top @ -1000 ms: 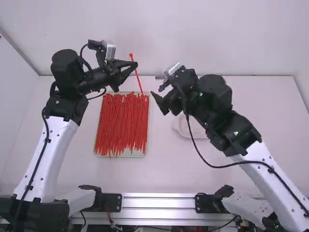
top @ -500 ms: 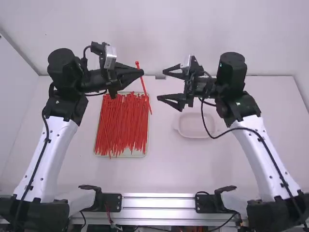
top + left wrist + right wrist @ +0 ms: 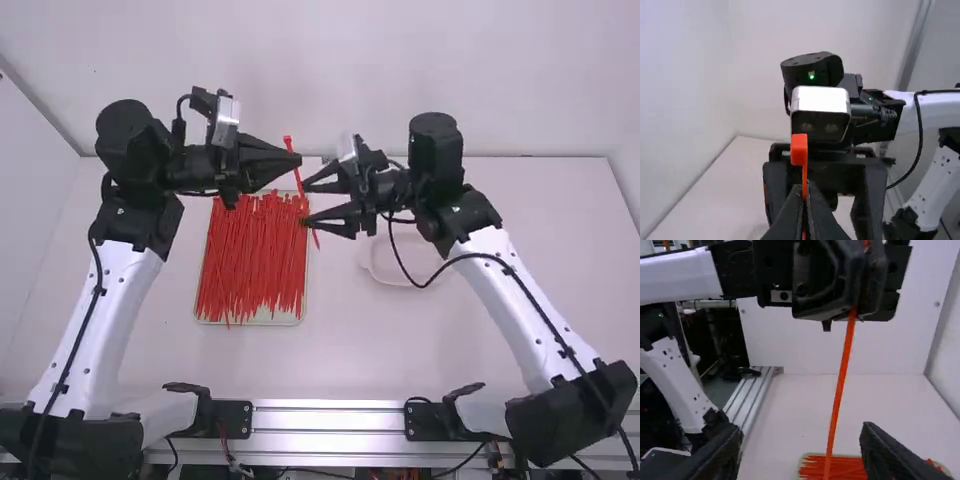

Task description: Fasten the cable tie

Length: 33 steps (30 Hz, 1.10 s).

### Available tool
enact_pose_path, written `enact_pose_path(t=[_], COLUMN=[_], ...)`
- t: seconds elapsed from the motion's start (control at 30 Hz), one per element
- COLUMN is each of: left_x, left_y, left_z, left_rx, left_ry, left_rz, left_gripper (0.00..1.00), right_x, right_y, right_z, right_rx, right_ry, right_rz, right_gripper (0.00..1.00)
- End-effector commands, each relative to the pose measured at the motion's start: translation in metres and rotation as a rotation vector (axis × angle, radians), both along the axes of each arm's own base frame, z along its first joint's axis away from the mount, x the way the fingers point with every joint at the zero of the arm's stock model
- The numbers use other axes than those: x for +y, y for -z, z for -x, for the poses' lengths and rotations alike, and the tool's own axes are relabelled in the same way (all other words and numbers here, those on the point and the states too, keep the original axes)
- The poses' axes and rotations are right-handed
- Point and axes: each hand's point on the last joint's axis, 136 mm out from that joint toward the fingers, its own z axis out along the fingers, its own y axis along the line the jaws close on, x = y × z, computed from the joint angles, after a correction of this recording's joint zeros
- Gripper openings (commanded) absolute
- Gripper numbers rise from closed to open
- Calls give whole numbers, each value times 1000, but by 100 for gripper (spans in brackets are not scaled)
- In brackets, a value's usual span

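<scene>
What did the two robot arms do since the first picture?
The right gripper swung round and moved across toward the left gripper. It is open now, with one finger on each side of the hanging red cable tie. The left gripper stayed shut on that tie and shifted only a little. The pile of red ties and the white dish stayed put.

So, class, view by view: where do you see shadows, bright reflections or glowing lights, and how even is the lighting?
High view: soft, even light on the white table, with no hard shadows. Left wrist view: a green light glows on the right arm, and its silver camera housing catches light. Right wrist view: the left gripper, holding the cable tie, looks dark against the bright wall.
</scene>
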Motion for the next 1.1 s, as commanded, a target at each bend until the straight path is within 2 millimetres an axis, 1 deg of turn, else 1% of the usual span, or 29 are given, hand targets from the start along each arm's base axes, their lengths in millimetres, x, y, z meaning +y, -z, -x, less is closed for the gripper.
enact_pose_path(t=[0.0, 0.03, 0.07, 0.1, 0.13, 0.17, 0.2, 0.27, 0.3, 0.37, 0.5, 0.6, 0.77, 0.8, 0.9, 0.97, 1.0, 1.03, 1.07], left_x=[-4, -5, -5, -5, -4, -4, -4, -6, -7, -7, -7, -6, -6, -6, -6, -6, -6, -6, -6], left_y=[-9, -10, -10, -10, -10, -10, -10, -10, -10, -10, -12, -20, -31, -33, -34, -34, -34, -34, -34], left_z=[10, 11, 11, 10, 10, 10, 10, 11, 12, 12, 13, 14, 17, 18, 19, 19, 18, 19, 18], left_rx=[10, 4, 1, 2, 3, 2, 2, 2, 2, -1, -9, 6, -20, -31, -38, -38, -37, -37, -38], left_ry=[38, 42, 42, 40, 39, 38, 39, 45, 48, 48, 47, 49, 54, 56, 55, 55, 55, 55, 55], left_rz=[7, 8, 8, 8, 8, 8, 8, 8, 8, 8, 11, 28, 48, 50, 52, 51, 52, 51, 51], left_gripper=[2, 2, 2, 2, 2, 2, 2, 2, 2, 2, 2, 2, 3, 6, 13, 12, 10, 6, 4], right_x=[7, 10, 11, 12, 12, 12, 11, 12, 12, 13, 13, 13, 14, 14, 14, 14, 14, 15, 14], right_y=[-7, -7, -7, -7, -7, -7, -7, -9, -9, -11, -15, -19, -25, -25, -25, -25, -25, -25, -25], right_z=[0, 4, 5, 6, 6, 5, 5, 4, 0, -3, -4, -5, -6, -5, -5, -5, -5, -4, -4], right_rx=[-13, -18, -19, -32, -33, -36, -34, -23, -4, -2, -27, -53, -66, -70, -72, -71, -71, -72, -72], right_ry=[12, 0, -4, -9, -9, -7, -6, -2, 27, 44, 43, 43, 46, 43, 42, 42, 41, 39, 39], right_rz=[2, 1, 0, -2, -2, -3, -3, -5, 0, -1, -16, -29, -46, -48, -49, -48, -49, -49, -49], right_gripper=[50, 43, 39, 33, 31, 12, 0, 0, 0, 0, 0, 0, 0, 0, 0, 0, 0, 0, 0])
